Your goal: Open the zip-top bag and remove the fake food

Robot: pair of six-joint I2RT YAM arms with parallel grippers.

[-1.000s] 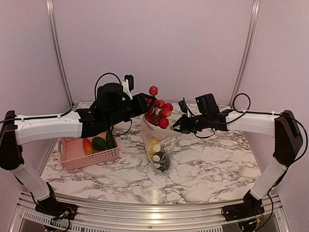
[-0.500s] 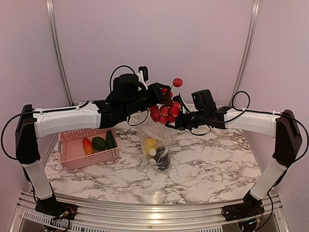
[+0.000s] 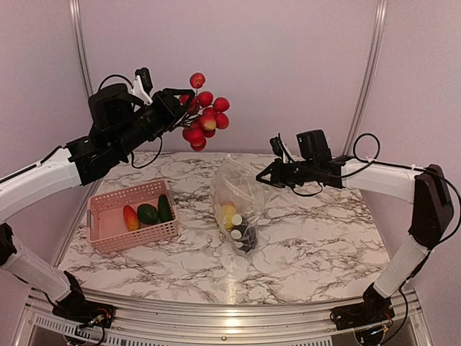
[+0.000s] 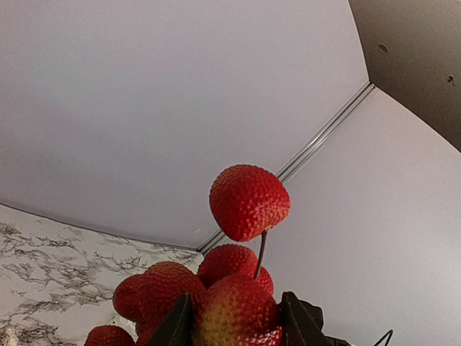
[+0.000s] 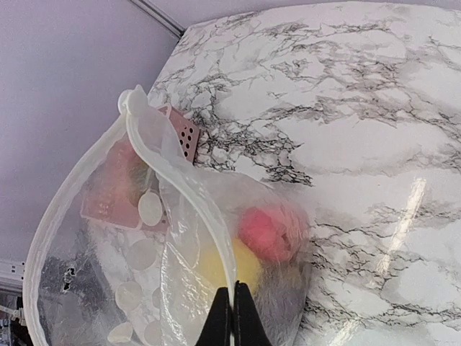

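Marble table top (image 3: 324, 245), white with grey veins, lies under everything, and pale purple walls (image 3: 238, 65) stand behind it. Near the middle of the table stands the zip-top bag (image 3: 238, 205). It is see-through and crinkly, and its mouth is open at the top. Some fake food is inside it: a yellow piece (image 3: 227, 214) and, under that, a dark purple piece (image 3: 245, 236). The right wrist view also shows a red piece (image 5: 268, 231) in the bag beside the yellow one.

To the left of the bag, apart from it, sits a pink basket (image 3: 137, 236). It has an orange-red piece (image 3: 130, 217) and two green pieces (image 3: 148, 213) in it.

The right gripper (image 3: 265, 177) is just right of the bag's top. Its two fingers are squeezed tight together on the thin plastic of the bag's rim.

Farther back on the left, the left gripper (image 3: 180, 108) is high above the table. Its fingers are closed on a bunch of red berries (image 3: 204, 115), up in the air and clear of the bag. One berry sticks up on a thin stem above the others.
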